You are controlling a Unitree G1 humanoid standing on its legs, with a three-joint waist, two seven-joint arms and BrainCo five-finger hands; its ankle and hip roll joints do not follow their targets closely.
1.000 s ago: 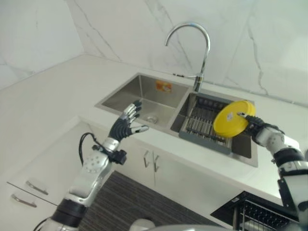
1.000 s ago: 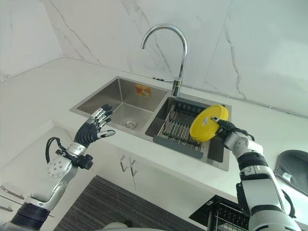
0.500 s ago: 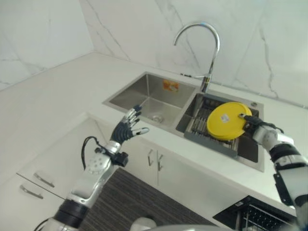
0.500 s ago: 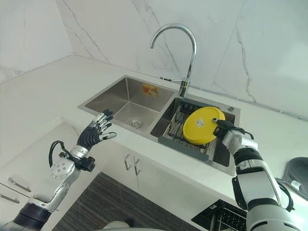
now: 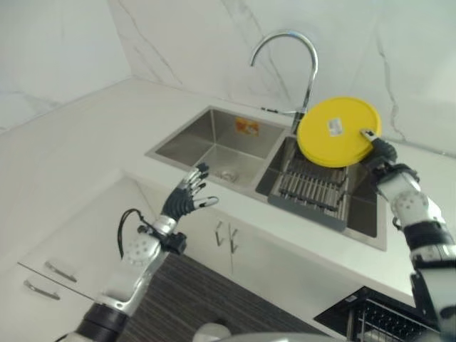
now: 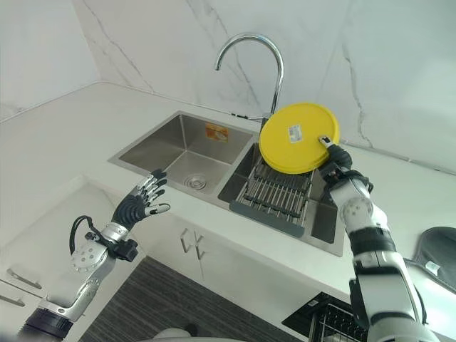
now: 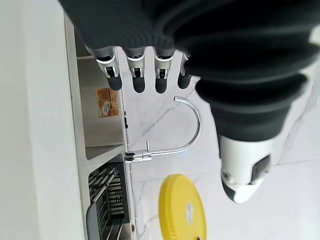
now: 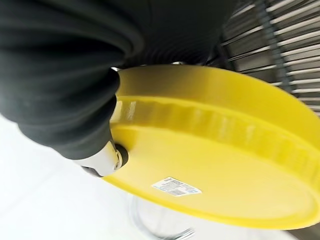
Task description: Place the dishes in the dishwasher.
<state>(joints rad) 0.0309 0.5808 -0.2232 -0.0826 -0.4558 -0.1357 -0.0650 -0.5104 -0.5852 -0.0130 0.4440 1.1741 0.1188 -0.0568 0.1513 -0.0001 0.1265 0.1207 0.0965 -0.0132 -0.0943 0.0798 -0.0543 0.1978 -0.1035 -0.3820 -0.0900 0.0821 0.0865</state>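
A round yellow plate (image 5: 336, 132) with a small white sticker is held upright above the sink's right basin, near the tap. My right hand (image 5: 379, 152) grips its lower right rim, thumb pressed on the plate's face (image 8: 210, 165). Below it a dark wire dish rack (image 5: 311, 189) sits in the right basin. My left hand (image 5: 187, 198) hovers open over the counter's front edge, in front of the sink's left basin, fingers spread and holding nothing. The plate (image 7: 182, 207) also shows past my left hand's fingers (image 7: 137, 80).
A curved chrome tap (image 5: 285, 57) stands behind the double steel sink (image 5: 214, 142). White marble counter and wall surround it. White cabinet doors (image 5: 228, 239) with handles lie below. A dark dishwasher rack (image 5: 388, 320) shows at the lower right.
My right hand has lifted the yellow plate from just over the rack up to tap height and turned its face toward me. The left hand has barely moved; the camera shifted slightly.
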